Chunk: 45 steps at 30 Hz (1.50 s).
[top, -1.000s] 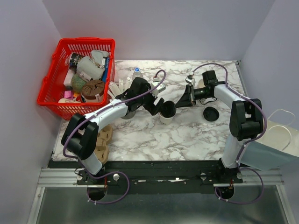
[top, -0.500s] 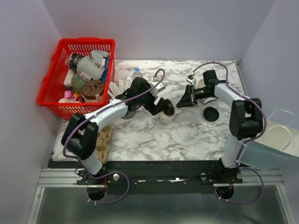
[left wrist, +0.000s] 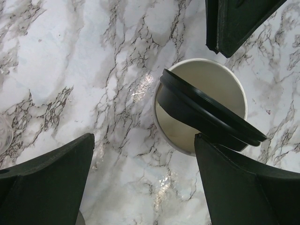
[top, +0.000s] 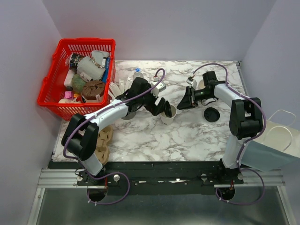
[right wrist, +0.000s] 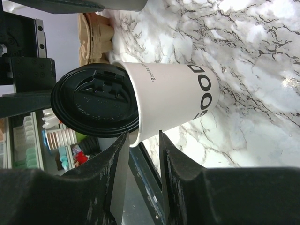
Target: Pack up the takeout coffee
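Observation:
A cream-white paper cup [top: 168, 116] marked "GOOD" stands open on the marble table [top: 154, 136], seen also in the left wrist view [left wrist: 206, 84] and the right wrist view [right wrist: 173, 98]. Its black lid [top: 164, 108] sits tilted across the mouth, one edge dipped inside [left wrist: 206, 117], and is not seated [right wrist: 93, 103]. My left gripper [top: 158, 104] hovers just left of and above the cup, jaws wide apart and empty [left wrist: 145, 159]. My right gripper [top: 183, 103] is just right of the cup, jaws a narrow gap apart with nothing between them [right wrist: 143, 140].
A second black lid [top: 212, 114] lies loose on the table at the right. A red basket [top: 49, 86] of odds and ends stands at the back left. A clear water bottle [top: 137, 73] and straws [top: 117, 86] stand behind my left arm. Brown cup carriers [top: 104, 140] lie at the front left.
The lid has gone from lying over the cup's mouth to tilting off to the left, baring the cup's opening. Both grippers have hardly shifted.

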Each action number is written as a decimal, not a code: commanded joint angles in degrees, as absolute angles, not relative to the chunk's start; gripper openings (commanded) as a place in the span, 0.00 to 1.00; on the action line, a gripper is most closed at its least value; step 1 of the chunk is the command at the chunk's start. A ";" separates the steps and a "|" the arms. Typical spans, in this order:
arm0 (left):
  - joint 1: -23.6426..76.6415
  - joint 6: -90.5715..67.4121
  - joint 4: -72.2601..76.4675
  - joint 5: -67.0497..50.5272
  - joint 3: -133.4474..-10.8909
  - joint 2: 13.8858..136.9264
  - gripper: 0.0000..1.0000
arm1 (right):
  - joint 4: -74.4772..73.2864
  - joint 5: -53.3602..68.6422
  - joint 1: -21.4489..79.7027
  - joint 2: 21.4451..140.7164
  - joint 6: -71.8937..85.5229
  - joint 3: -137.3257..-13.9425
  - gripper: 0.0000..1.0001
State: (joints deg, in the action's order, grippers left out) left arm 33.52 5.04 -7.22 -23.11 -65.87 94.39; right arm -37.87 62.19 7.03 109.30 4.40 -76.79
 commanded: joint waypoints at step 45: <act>34.01 2.46 -5.45 -24.52 -66.45 93.43 0.95 | -23.64 45.09 24.96 89.03 -11.34 -65.30 0.51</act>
